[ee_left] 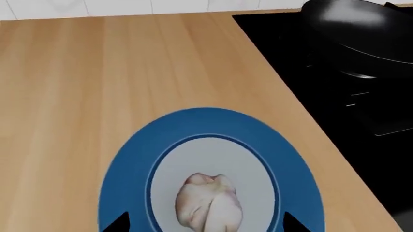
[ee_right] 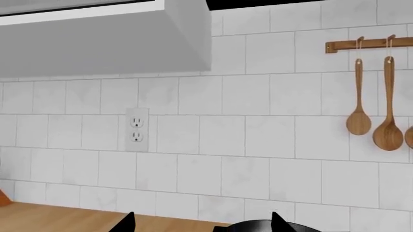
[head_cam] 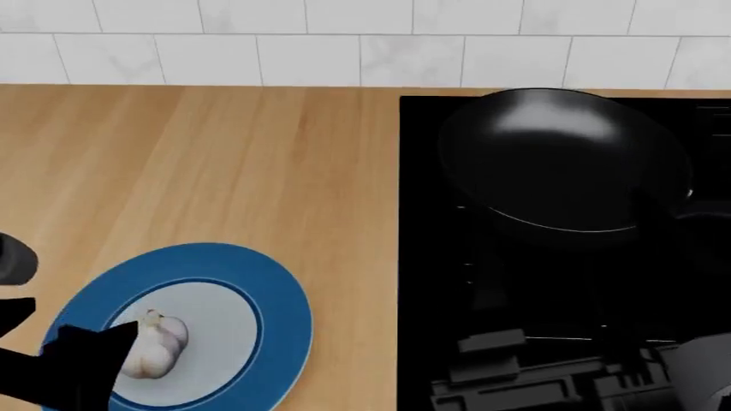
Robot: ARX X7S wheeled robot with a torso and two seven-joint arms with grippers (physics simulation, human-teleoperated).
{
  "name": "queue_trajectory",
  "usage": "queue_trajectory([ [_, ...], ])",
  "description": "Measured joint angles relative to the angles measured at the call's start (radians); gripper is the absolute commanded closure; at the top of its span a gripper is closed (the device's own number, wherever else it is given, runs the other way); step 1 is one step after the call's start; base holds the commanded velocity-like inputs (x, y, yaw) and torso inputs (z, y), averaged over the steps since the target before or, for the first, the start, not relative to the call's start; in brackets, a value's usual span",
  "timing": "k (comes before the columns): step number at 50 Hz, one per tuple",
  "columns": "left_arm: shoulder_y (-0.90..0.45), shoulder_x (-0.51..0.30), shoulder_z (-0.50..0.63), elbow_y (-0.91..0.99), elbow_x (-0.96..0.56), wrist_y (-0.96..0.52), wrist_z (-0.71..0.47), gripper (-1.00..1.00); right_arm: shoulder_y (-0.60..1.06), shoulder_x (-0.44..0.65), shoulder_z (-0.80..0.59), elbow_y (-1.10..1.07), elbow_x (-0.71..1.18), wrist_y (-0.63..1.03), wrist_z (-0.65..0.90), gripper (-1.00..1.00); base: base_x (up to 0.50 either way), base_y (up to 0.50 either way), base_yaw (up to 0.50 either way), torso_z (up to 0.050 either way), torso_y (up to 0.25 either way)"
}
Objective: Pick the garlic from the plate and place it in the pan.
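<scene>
1. Hovering my left tool (ee_left: 205,223) right over the garlic (ee_left: 208,203), jaws spread wide. In the left wrist view only the two dark fingertips (ee_left: 118,223) show, one on each side of the bulb, and neither is touching it.
2. From the head view the left tool (head_cam: 80,364) is a dark shape at the near edge of the plate (head_cam: 280,295), overlapping the rim beside the garlic (head_cam: 157,341).
3. The garlic sits on the pale centre of the plate (ee_left: 213,121), a bit toward the near side, lying lumpy and off-white. Nothing's holding it.
4. The plate rests flat on the wooden surface (head_cam: 228,163), left of the black cooktop (head_cam: 434,291).
5. The pan (head_cam: 566,158) is on the cooktop, well apart from the plate, up toward the tiled wall (head_cam: 342,43). I can see it dark and glossy in the left wrist view (ee_left: 361,34) too.
6. My right tool (ee_right: 201,222) is up in the air, pointed at the wall. Just two fingertips show, clearly apart with nothing between them.
7. That view also catches a power outlet (ee_right: 137,129), wooden spoons (ee_right: 387,125) hanging from a rail, and a grey hood (ee_right: 103,38) up top.
</scene>
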Motion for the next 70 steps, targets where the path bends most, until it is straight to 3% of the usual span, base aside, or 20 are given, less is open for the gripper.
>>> queue_trajectory([
  [11,-0.061,-0.015,0.074,-0.070,-0.051,-0.005,-0.055,-1.00,0.000,0.007,0.014,-0.010,0.033,0.005,0.021,-1.00,0.00,0.00,0.00,0.000,0.000],
  [24,-0.158,0.014,0.160,-0.179,0.008,-0.062,-0.009,-1.00,-0.013,0.008,0.015,-0.015,0.043,0.000,0.037,-1.00,0.00,0.00,0.00,0.000,0.000],
  [50,-0.182,0.054,0.243,-0.261,0.140,-0.090,0.109,-1.00,-0.039,0.030,0.037,-0.030,0.084,-0.006,0.068,-1.00,0.00,0.00,0.00,0.000,0.000],
  [70,-0.184,0.058,0.284,-0.275,0.154,-0.088,0.130,-1.00,-0.036,0.044,0.035,-0.039,0.113,-0.007,0.099,-1.00,0.00,0.00,0.00,0.000,0.000],
])
